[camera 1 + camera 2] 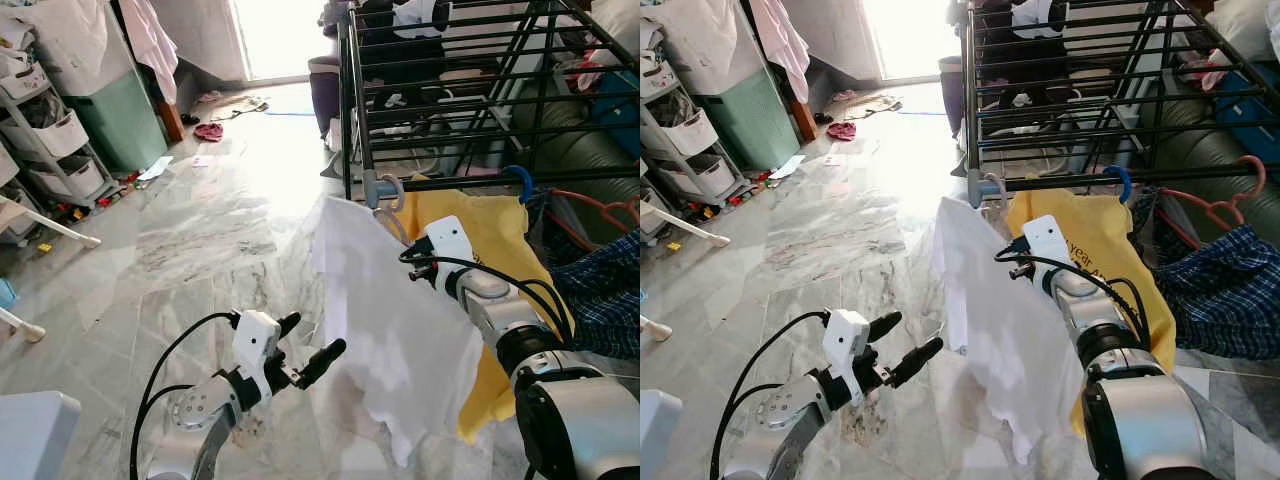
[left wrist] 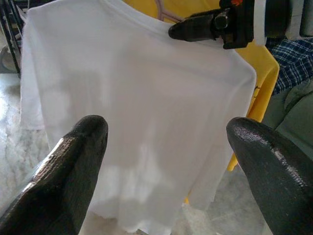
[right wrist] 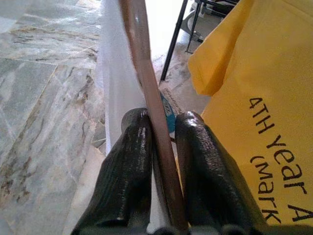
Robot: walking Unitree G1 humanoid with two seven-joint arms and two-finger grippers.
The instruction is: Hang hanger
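Two right gripper [image 3: 164, 147] jaws clamp the hanger [image 3: 146, 93] bearing a white shirt [image 1: 385, 330].

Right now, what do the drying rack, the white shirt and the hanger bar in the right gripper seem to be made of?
Drying rack: probably painted metal, with thin straight dark bars.
White shirt: thin soft cloth, draping in folds with light coming through.
Hanger bar, clamped by the right gripper: matte brownish, maybe wood or plastic; unclear.

White shirt [image 1: 385, 320], yellow shirt [image 1: 490, 235] with black lettering, blue plaid cloth [image 1: 600, 290], black rack [image 1: 450, 90], grey-veined marble floor [image 1: 180, 250], possibly brownish hanger [image 3: 149, 107].
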